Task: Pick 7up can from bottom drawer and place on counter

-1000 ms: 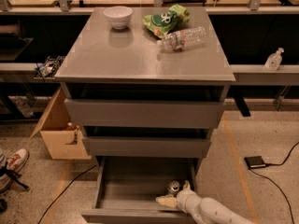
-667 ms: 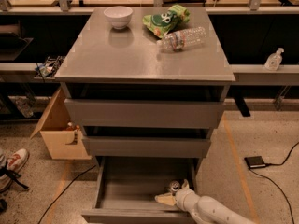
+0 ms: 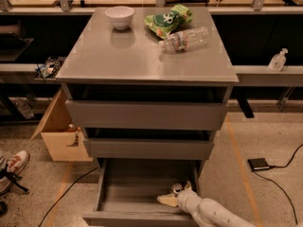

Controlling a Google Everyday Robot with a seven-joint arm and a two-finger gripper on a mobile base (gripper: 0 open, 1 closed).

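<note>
Fingers (image 3: 166, 200) around 7up can (image 3: 177, 188), bottom drawer (image 3: 132, 186)

Counter (image 3: 142, 56) glossy smooth grey, faintly mirroring the white glazed bowl (image 3: 120, 17); on it a clear ribbed plastic bottle (image 3: 185, 39) and a crinkly shiny green bag (image 3: 169, 20). Bottom drawer (image 3: 137, 193) matt grey inside, at lower centre of frame. Gripper (image 3: 173, 195) in its right part, smooth off-white plastic shell, beside the 7up can (image 3: 177, 187) with shiny metal top
</note>
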